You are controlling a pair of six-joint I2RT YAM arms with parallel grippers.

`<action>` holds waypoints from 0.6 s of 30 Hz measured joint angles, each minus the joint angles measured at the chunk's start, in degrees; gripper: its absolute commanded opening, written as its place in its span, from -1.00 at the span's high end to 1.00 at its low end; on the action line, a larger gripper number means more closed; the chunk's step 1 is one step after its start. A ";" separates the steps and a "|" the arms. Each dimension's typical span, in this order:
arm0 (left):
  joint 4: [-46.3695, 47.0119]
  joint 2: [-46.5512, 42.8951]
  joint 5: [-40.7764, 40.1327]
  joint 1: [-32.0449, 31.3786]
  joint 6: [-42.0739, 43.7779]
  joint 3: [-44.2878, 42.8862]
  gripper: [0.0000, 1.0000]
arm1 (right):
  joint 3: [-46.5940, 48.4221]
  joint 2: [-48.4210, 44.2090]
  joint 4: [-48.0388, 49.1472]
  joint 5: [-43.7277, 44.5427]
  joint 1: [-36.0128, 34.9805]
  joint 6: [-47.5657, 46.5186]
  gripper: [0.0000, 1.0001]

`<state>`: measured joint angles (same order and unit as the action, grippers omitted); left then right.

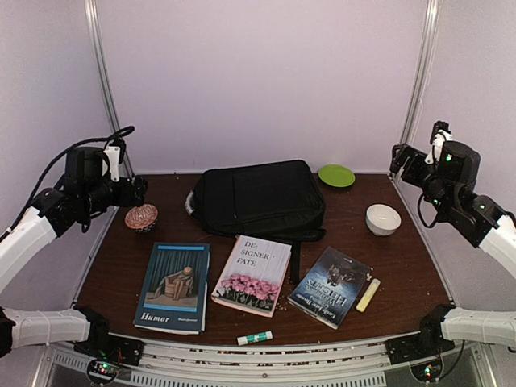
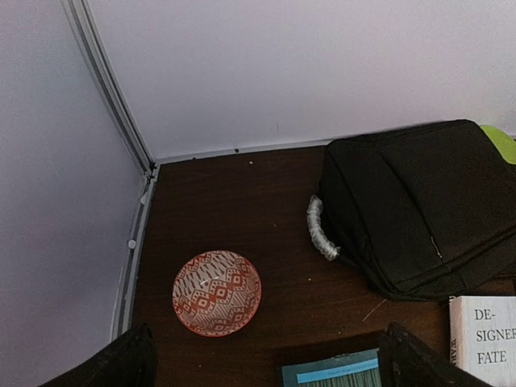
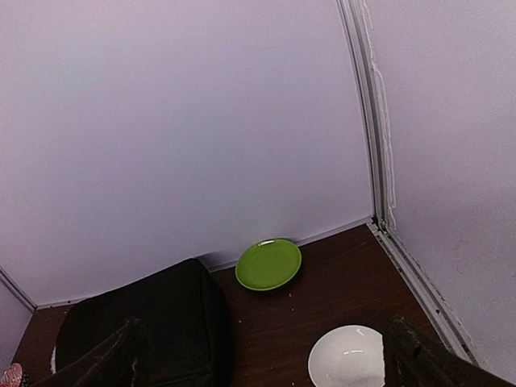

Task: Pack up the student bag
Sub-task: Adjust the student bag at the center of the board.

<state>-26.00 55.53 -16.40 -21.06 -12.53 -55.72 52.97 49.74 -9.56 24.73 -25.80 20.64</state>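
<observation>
Left gripper (image 1: 139,192) and right gripper (image 1: 397,161) are held wide, empty; the student bag (image 1: 258,197) is laid crosswise between them, judged nearer the left.

The student bag (image 2: 419,201) is cropped by the right edge.

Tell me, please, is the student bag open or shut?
Shut, it seems: the student bag lies flat, with no gap or contents showing.
</observation>
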 measured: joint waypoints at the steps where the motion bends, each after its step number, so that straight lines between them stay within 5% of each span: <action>1: -0.07 -0.15 0.20 0.11 -0.07 0.59 -0.96 | 0.00 0.02 -0.15 -0.66 0.24 0.13 -0.99; 11: 1.99 -1.22 6.99 0.50 -0.20 1.68 -0.95 | 1.38 3.52 -4.22 -8.28 -0.13 1.90 -0.97; 18: 2.14 2.32 9.25 0.76 -4.92 -1.27 -0.94 | 0.15 11.58 -4.33 -10.29 -5.18 12.35 -0.87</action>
<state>-23.86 57.84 -7.16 -20.29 -17.45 -56.99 53.12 61.32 -13.89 14.44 -30.98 32.99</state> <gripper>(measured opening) 0.978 0.954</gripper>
